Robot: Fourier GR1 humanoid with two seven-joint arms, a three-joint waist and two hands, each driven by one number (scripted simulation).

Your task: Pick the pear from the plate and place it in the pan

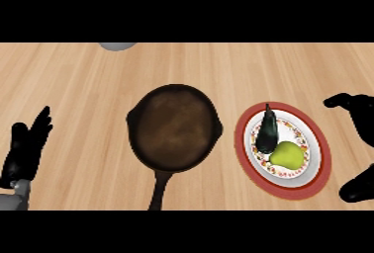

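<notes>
Resting on red-rimmed patterned plate (318, 163), yellow-green pear (288, 155) touched dark aubergine (266, 132); judged light, firm, smooth, best grasped at wide belly. Right hand (358, 143) fingers spread, empty. Dark skillet (175, 129) beside.

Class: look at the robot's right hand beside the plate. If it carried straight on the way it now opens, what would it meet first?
Probably the plate: the right hand opens leftward towards its red rim, before the pear. Height above the counter is unclear.

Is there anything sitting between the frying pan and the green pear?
In the head view, bare counter, the plate's red rim and the dark aubergine separate the pan from the pear.
</notes>
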